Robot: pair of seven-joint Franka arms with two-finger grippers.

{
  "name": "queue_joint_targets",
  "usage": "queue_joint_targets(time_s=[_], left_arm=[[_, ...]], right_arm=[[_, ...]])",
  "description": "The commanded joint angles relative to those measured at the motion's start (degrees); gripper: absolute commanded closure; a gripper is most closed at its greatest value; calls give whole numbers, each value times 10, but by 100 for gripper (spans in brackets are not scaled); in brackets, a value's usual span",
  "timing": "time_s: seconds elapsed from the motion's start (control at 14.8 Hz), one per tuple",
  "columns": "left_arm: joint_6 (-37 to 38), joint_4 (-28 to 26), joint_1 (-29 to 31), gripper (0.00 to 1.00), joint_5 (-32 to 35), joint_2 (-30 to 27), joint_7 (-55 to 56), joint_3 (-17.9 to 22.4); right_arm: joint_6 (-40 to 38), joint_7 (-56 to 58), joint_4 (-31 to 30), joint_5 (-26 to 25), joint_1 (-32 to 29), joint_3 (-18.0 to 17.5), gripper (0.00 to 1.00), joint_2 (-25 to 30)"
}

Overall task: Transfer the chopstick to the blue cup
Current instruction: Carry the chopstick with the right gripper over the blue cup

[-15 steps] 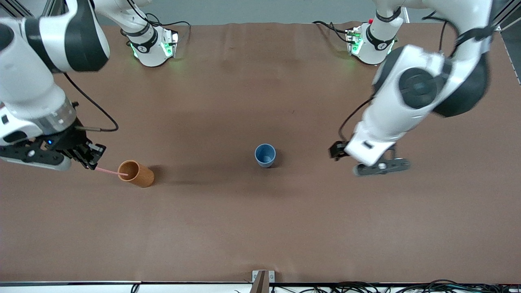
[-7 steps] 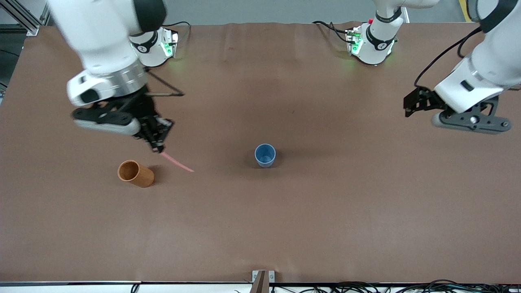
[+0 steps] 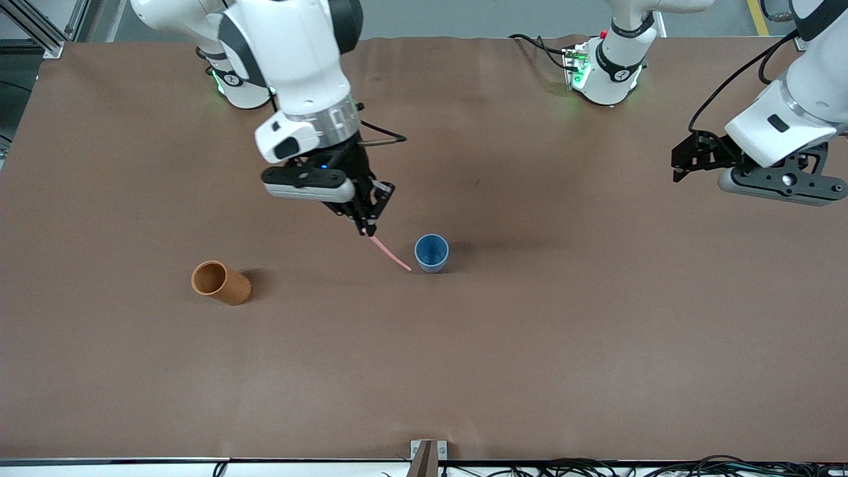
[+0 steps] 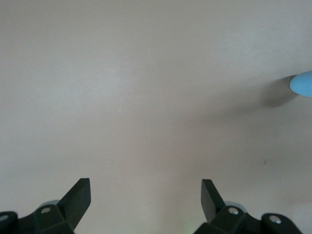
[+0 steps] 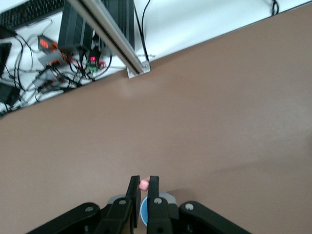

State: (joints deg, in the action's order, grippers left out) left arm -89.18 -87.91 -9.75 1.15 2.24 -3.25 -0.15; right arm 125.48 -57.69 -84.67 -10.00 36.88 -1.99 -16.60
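Nearest the front camera, toward my right arm's end of the bench [image 3: 424,371], the orange-brown cup [image 3: 221,283] stands upright with its mouth open; I judge it plays no further part. A little farther from the camera, near the middle of the bench, the blue cup [image 3: 431,252] stands upright, mouth up, which is what I need for dropping something in from above. My right end effector [image 3: 366,222] hangs over the bench just beside that cup, fingers [image 5: 153,187] clamped together on the upper end of the chopstick [image 3: 389,253]. I hold it by the top so the long free part slants down toward the cup; its lower tip shows just beside the cup's wall, not yet inside the rim. I judge I must carry it a bit more over the mouth and stand it straighter before letting go, or it may strike the rim and tip the cup. My left end effector [image 3: 702,159] waits over the left arm's end of the bench, fingers [image 4: 78,197] spread apart and empty, well clear of the cup.
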Motion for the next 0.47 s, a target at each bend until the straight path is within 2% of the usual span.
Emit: queue_joint_targets(time_s=[0.0,0.27,0.41], left_arm=[[-6,-9,5,0,-9,-11,-7,-1],[-13,-9,7,0,-10,-10,0,-2],[-12,-7,10,0,-43,-9,17,-1]], right_arm=[[0,-13,-1,-13,28,6,98,-13],[-4,-11,-4,-27,50,8,98,-34],[-5,-12,-13,-42,50,7,98,-36]])
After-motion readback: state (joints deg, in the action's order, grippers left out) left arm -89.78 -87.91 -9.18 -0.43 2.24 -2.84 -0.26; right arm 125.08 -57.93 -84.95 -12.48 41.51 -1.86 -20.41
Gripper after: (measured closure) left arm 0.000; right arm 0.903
